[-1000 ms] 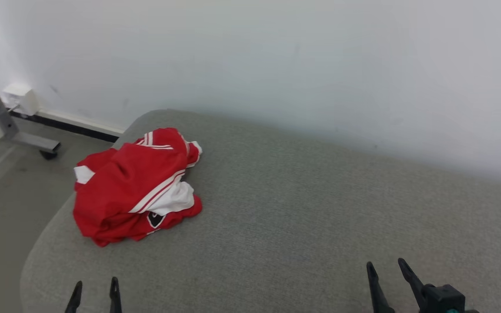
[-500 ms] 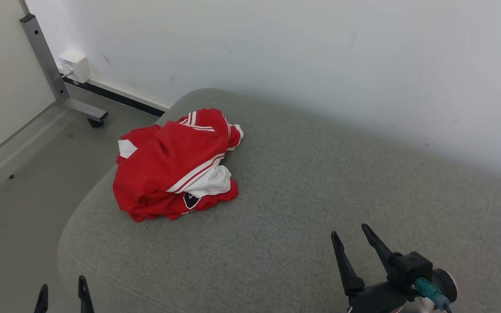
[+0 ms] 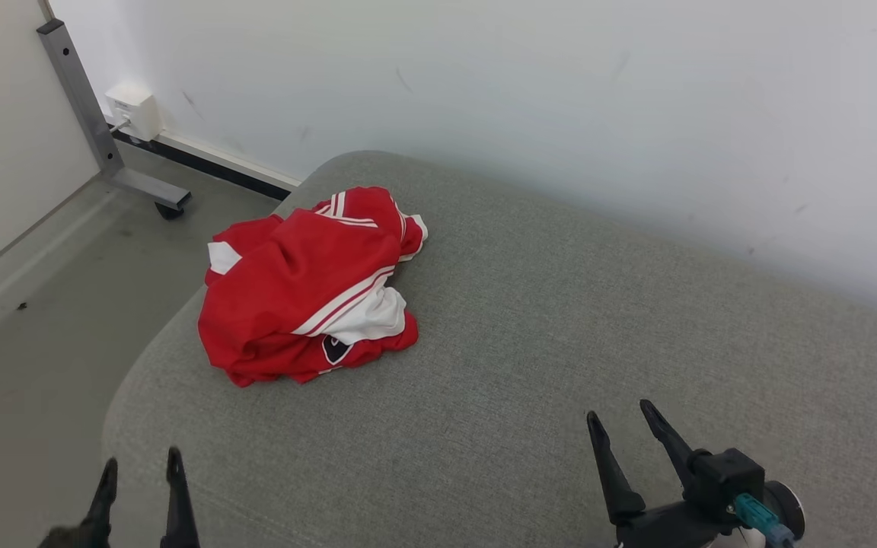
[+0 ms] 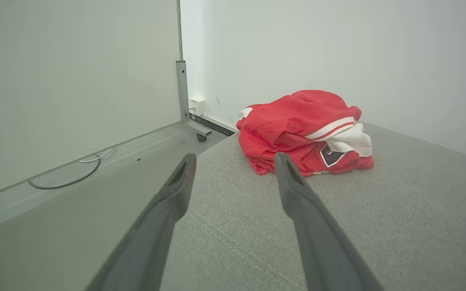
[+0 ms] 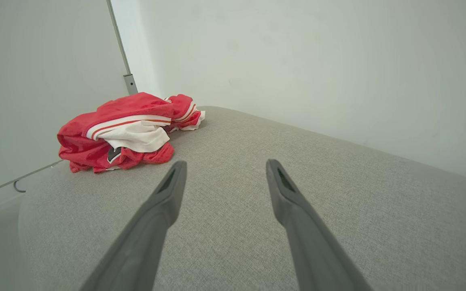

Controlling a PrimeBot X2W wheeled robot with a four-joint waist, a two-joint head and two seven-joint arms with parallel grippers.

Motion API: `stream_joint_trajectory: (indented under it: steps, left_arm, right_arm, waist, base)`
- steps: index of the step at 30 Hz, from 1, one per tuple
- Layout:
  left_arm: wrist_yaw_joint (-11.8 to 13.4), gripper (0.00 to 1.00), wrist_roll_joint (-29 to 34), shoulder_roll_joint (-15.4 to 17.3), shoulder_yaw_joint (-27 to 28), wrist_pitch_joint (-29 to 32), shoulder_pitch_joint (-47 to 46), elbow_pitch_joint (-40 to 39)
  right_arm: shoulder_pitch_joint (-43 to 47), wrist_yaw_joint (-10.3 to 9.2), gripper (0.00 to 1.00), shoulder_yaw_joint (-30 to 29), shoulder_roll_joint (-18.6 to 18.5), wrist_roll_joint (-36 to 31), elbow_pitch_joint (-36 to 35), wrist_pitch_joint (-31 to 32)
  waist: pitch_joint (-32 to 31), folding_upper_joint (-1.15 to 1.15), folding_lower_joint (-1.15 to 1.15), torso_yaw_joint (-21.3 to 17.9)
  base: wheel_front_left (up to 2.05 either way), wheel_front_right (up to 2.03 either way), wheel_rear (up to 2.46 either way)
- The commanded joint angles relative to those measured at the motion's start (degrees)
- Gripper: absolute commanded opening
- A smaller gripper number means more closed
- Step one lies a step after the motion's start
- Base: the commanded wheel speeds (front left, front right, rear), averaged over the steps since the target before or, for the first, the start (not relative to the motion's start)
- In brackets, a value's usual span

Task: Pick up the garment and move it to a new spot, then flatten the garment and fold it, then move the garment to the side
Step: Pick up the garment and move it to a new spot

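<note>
I have my left gripper [image 3: 141, 457] low at the left edge of the head view, where just its two dark fingers and a bit of the body show. The fingers point up and stand apart, with nothing between them. My right gripper [image 3: 619, 409] is at the lower right, further up in that view. Its fingers are also spread and lean to the left, ahead of the black wrist block [image 3: 722, 478] and its teal connector [image 3: 752, 508]. Each wrist view shows its fingers parted and holding nothing.
</note>
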Motion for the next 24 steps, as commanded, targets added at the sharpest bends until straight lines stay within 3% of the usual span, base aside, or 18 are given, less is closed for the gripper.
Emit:
stream_joint_trajectory:
  steps: [1,5,8,13,15,18,24]
  left_arm:
    - [-0.77,1.00,-0.46,0.89,-0.45,1.56,-3.41,1.37]
    - [-3.12,1.00,-1.34,3.56,-2.60,6.17,-11.90,6.56]
    - [-4.12,1.00,-5.60,5.27,-0.96,10.09,-18.90,10.63]
    - [-5.21,1.00,-19.33,7.68,3.02,21.25,-30.87,16.21]
    - [-5.41,1.00,-27.49,9.42,6.36,29.28,-36.90,18.53]
    - [-5.44,1.00,-32.53,12.22,8.81,35.42,-40.97,19.94]
    - [-2.22,1.00,-37.23,16.23,12.52,43.31,-44.08,20.46]
  right_arm:
    - [1.28,-0.12,1.00,-0.54,-0.13,0.32,-0.14,-0.44]
    - [3.20,-0.12,1.00,-1.33,-0.12,0.06,-1.09,-0.35]
    - [1.12,-0.12,1.00,0.47,-0.11,-1.36,-3.31,1.19]
    - [-3.26,-0.12,1.00,3.09,-0.18,-3.62,-6.76,3.49]
    - [-6.01,-0.12,1.00,4.37,-0.18,-4.13,-8.16,4.02]
    - [-8.02,-0.12,1.00,5.06,-0.17,-4.36,-9.07,4.12]
    - [-10.05,-0.12,1.00,5.78,-0.14,-4.34,-9.89,3.62]
  waist:
    - [-0.08,0.00,0.00,-0.10]
    - [-0.08,0.00,0.00,-0.57]
    - [3.54,0.00,0.00,-4.63]
    - [11.08,0.00,0.00,-11.33]
    - [15.29,0.00,0.00,-14.99]
    - [18.76,0.00,0.00,-18.26]
    - [23.01,0.00,0.00,-22.85]
  base:
    - [0.00,0.00,0.00]
    - [0.00,0.00,0.00]
    - [0.00,0.00,0.00]
    - [0.00,0.00,0.00]
    - [0.00,0.00,0.00]
    - [0.00,0.00,0.00]
    - [0.00,0.00,0.00]
